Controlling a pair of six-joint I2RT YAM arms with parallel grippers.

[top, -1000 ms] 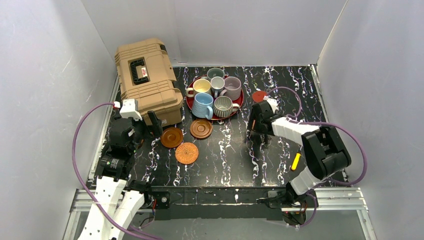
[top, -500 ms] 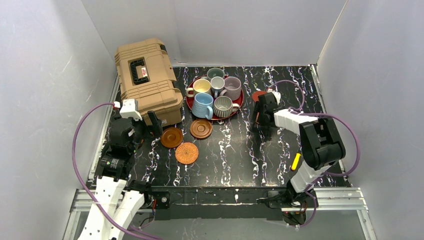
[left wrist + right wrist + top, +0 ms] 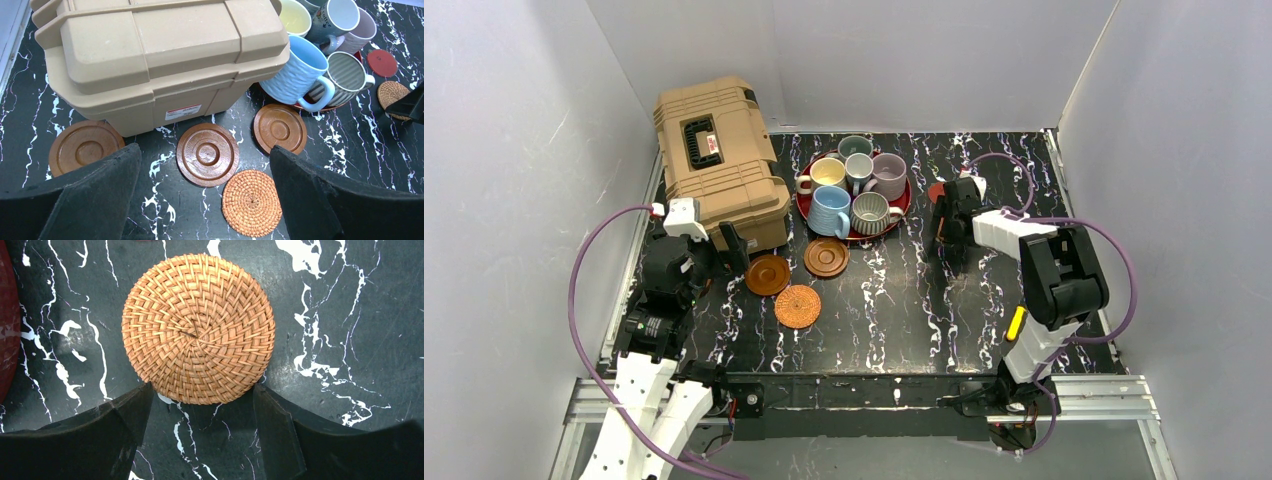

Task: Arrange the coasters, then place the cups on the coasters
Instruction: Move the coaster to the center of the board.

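Note:
Several cups stand crowded on the red tray (image 3: pixel 904 207), among them the light blue cup (image 3: pixel 300 72) and the ribbed grey cup (image 3: pixel 345 75). Three brown coasters (image 3: pixel 207 154) (image 3: pixel 280 128) (image 3: pixel 85 146) and an orange woven coaster (image 3: pixel 251 202) lie in front of the case. My left gripper (image 3: pixel 205 150) hovers open above them, holding nothing. My right gripper (image 3: pixel 200 400) is open low over the table, its tips flanking the near edge of a second orange woven coaster (image 3: pixel 198 329). In the top view this gripper (image 3: pixel 946 232) hides that coaster. A pinkish-red coaster (image 3: pixel 382 62) lies just beyond.
A tan hard case (image 3: pixel 714 165) sits at the back left, right behind the brown coasters. Grey walls close the table on three sides. The right arm's purple cable (image 3: pixel 1004 185) loops over the far right of the black marbled tabletop (image 3: pixel 874 310).
My right gripper has moved away from the near edge towards the back of the table, bringing the orange woven coaster along towards the pinkish-red one. The left arm has stayed still.

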